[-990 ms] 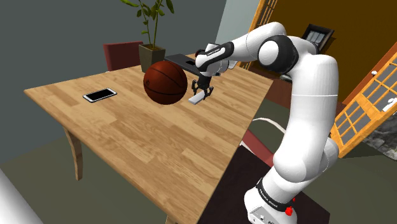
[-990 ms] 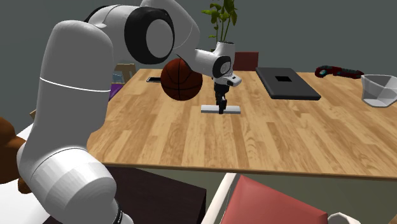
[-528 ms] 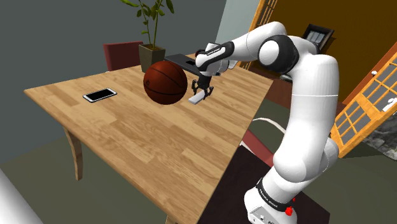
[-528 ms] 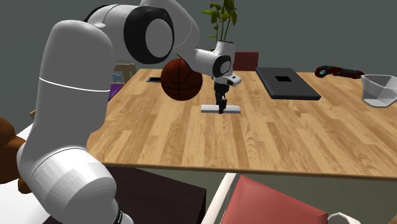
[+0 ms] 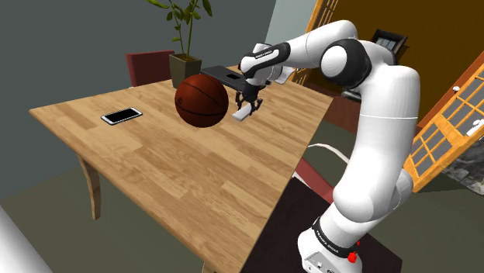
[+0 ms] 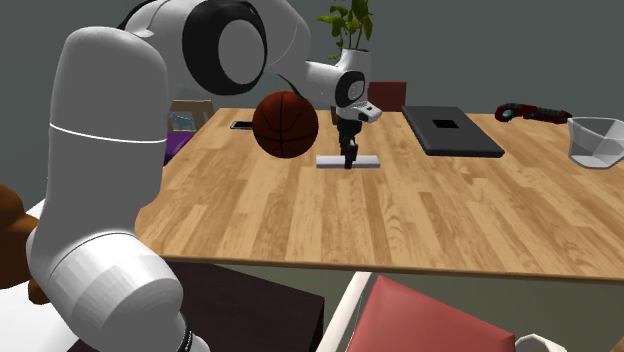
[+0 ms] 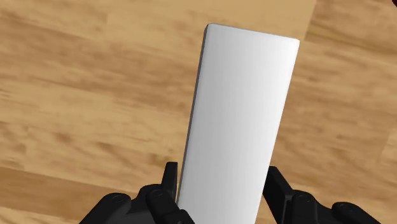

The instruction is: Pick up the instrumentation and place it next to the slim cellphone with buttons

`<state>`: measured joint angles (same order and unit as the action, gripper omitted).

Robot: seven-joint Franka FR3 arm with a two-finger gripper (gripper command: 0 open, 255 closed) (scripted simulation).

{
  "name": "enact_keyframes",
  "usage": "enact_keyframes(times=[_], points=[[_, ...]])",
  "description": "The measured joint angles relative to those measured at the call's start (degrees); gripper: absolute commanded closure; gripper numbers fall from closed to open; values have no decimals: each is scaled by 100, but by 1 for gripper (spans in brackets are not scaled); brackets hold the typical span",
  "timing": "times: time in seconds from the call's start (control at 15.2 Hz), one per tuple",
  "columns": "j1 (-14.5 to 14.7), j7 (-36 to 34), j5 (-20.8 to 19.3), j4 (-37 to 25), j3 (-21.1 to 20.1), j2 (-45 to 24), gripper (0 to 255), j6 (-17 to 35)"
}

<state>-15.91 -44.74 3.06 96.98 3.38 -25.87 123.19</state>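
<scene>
Currently: gripper [image 7: 222,186] pinching the slab [image 7: 238,114] across its narrow width, one black finger on each long edge. Slab is plain white, flat and smooth-faced, and lies level. It sits mid-worktop, toward the end where the laptop [image 6: 451,131] lies. Whether it is clear of the wood or just resting on it, I cannot tell.

Phone [image 5: 122,115] lies flat near the corner at the shoulder view's left, well apart from the slab. Ball [image 5: 201,100] stands just beside the gripper [image 5: 247,102], between slab and phone. Worktop [image 5: 178,171] around the phone looks bare on the near side.

Step in hand, by my reading: lift, with the carry toward the phone not yet begun.

Risks:
- Ball blocks the straight line to the phone. A low carry would likely clip it with slab or wrist. It rolls freely, so it could knock the phone or go over an edge.
- Slab's edges are thin and slick. A quick swing could let it pivot or slide between the fingers.
- Phone sits near a corner. A release too far out would leave the slab overhanging.
</scene>
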Motion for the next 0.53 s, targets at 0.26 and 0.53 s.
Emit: enact_keyframes(times=[0.26, 0.53], points=[[2, -13, -12, -148, 6, 120, 255, -268], [-2, -14, -23, -264, 13, 243, 255, -508]])
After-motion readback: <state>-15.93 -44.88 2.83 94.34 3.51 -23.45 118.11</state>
